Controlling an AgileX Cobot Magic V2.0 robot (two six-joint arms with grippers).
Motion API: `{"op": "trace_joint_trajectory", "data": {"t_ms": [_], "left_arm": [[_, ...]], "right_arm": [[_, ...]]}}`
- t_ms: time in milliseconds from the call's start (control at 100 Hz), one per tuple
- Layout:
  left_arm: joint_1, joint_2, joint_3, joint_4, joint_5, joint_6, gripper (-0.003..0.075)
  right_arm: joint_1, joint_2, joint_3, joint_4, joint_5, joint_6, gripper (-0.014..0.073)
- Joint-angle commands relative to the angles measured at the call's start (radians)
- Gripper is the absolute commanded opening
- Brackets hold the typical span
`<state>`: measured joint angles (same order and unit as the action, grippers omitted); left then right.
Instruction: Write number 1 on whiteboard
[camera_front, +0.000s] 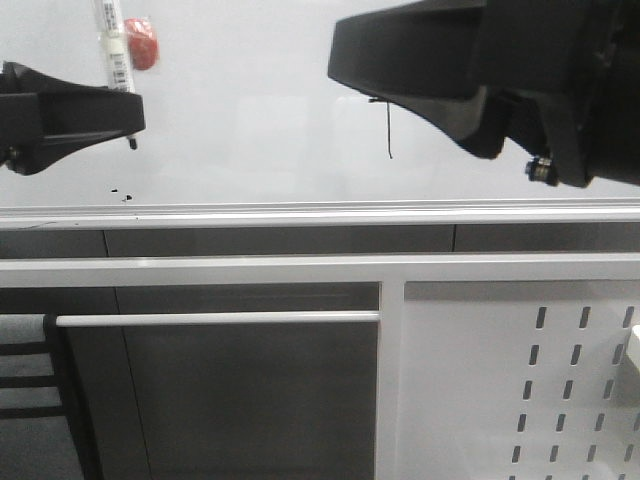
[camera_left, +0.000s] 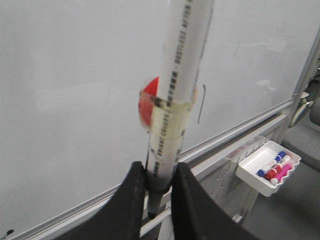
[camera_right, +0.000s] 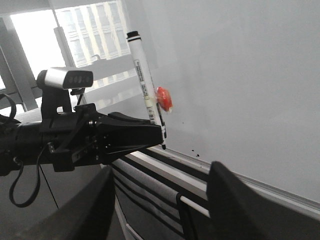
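The whiteboard fills the upper part of the front view. The number 1 is a thin black near-vertical stroke on it, also seen in the left wrist view. My left gripper is shut on a white marker that carries a red tag; the marker's tip points down, well left of the stroke. In the left wrist view the fingers clamp the marker near its dark tip. My right gripper is open with nothing in it, and looms just right of the stroke.
A silver rail runs along the board's lower edge, with small black specks just above it. Below are a white bar and a slotted white panel. A white tray holds several markers.
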<state>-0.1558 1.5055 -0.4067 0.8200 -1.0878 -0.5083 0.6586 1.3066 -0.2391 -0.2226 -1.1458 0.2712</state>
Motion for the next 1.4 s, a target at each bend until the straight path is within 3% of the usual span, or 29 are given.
{"op": "trace_joint_trajectory", "data": {"t_ms": [0,690,990,1390], "left_arm": [[-0.001,-0.02,-0.024,-0.054,-0.025,0.001,-0.0022],[-0.034,0.048,-0.072,-0.055,0.036,0.026,-0.0022],[-0.129,0.114,-0.072,-0.219,0.001,0.17,-0.0022],[-0.129,0.151,-0.104,-0.258,0.008,0.207,-0.0021]], "right_arm": [[-0.005,-0.025,-0.018,0.008,-0.179,-0.011,0.037],[-0.005,-0.025,-0.018,0.006,-0.179,-0.011,0.037],[-0.005,-0.025,-0.018,0.004,-0.179,-0.011,0.037],[-0.005,-0.025,-0.018,0.004,-0.179,-0.011,0.037]]}}
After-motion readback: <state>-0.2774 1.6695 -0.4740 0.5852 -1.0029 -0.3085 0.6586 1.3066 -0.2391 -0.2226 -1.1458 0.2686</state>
